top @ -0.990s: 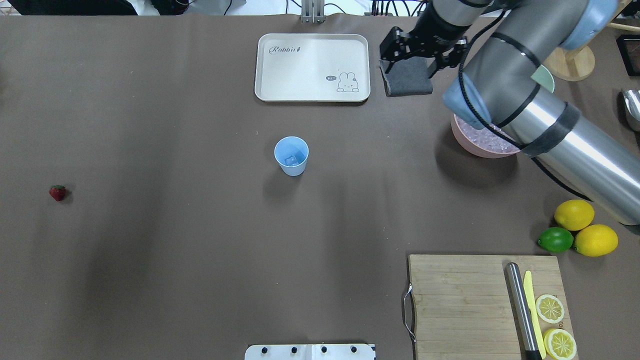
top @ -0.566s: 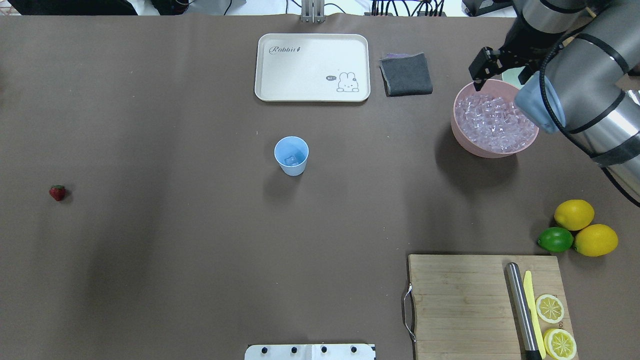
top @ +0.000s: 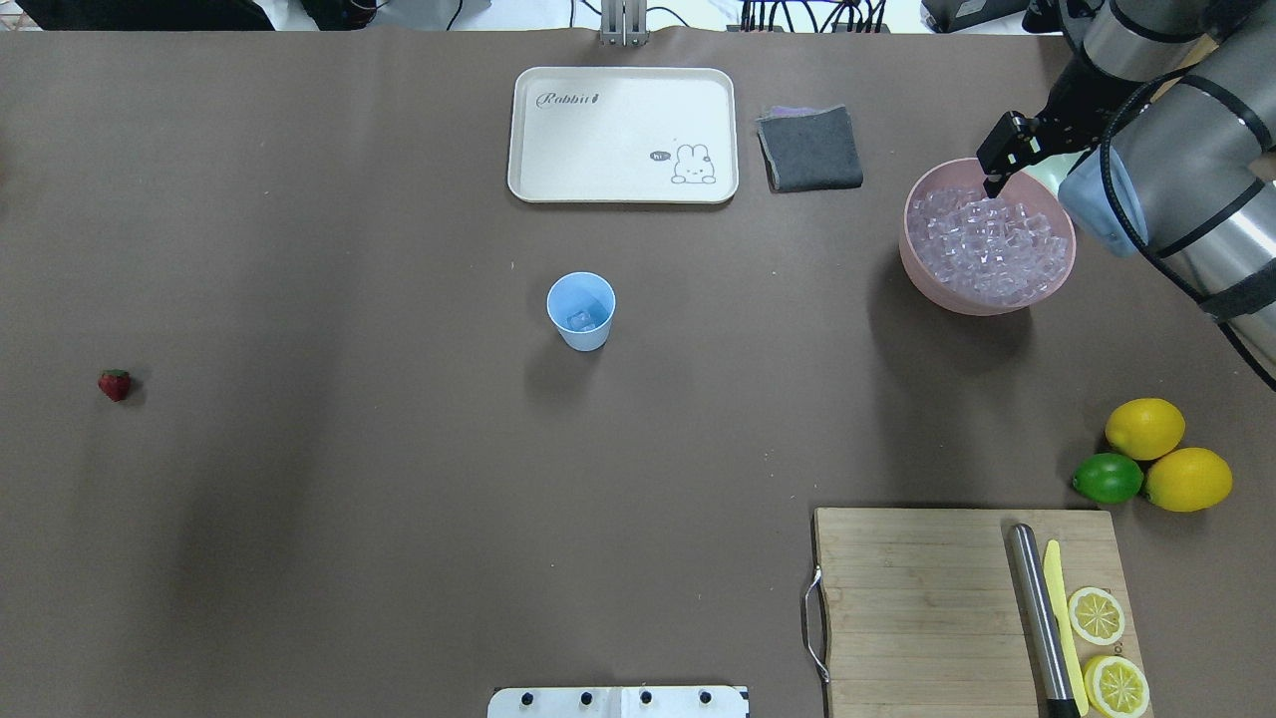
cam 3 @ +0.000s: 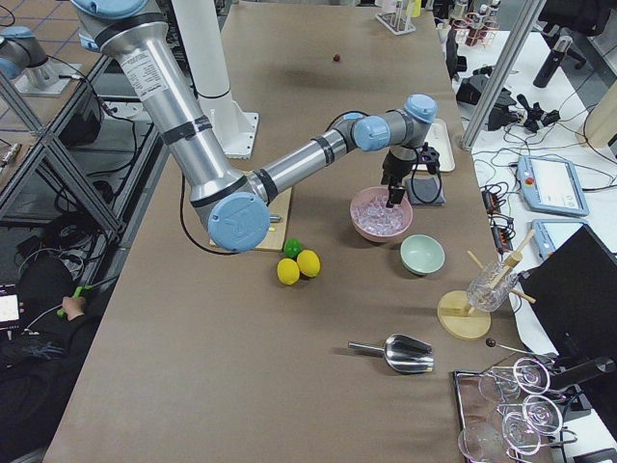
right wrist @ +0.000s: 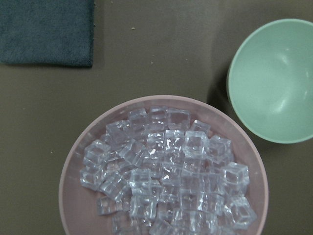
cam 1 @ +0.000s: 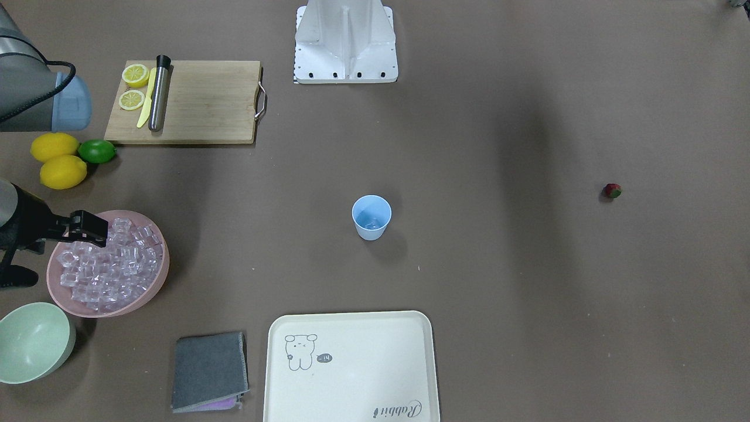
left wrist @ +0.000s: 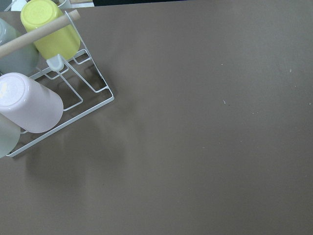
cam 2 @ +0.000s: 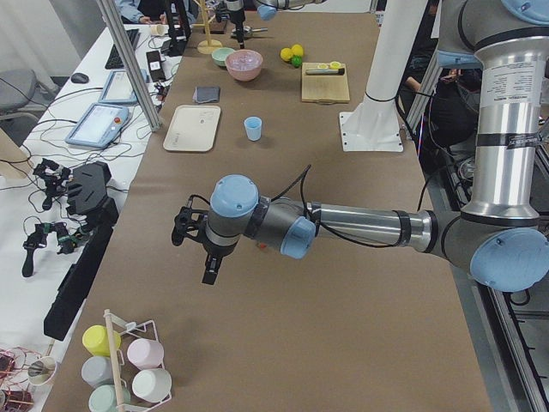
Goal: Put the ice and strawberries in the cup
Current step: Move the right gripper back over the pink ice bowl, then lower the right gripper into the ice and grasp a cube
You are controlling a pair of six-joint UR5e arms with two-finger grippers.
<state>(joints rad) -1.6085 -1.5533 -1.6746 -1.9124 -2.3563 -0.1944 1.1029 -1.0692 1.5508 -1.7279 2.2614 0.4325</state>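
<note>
The right gripper (top: 997, 168) hangs over the far rim of the pink bowl (top: 912, 254), so the ice (top: 987, 244) lies just below it and slightly toward the robot. I cannot tell whether its fingers are spread or closed. The cup (top: 581, 311), with 1 cube showing inside, stands well apart toward the robot's left. The strawberry (top: 115, 384) lies far out on the left arm's side, and the left gripper (cam 2: 202, 249) is equally unreadable

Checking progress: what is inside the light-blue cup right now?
The cup holds ice at its bottom; how many cubes is unclear. The strawberry lies outside, far off. Anything beneath the ice is covered.
</note>
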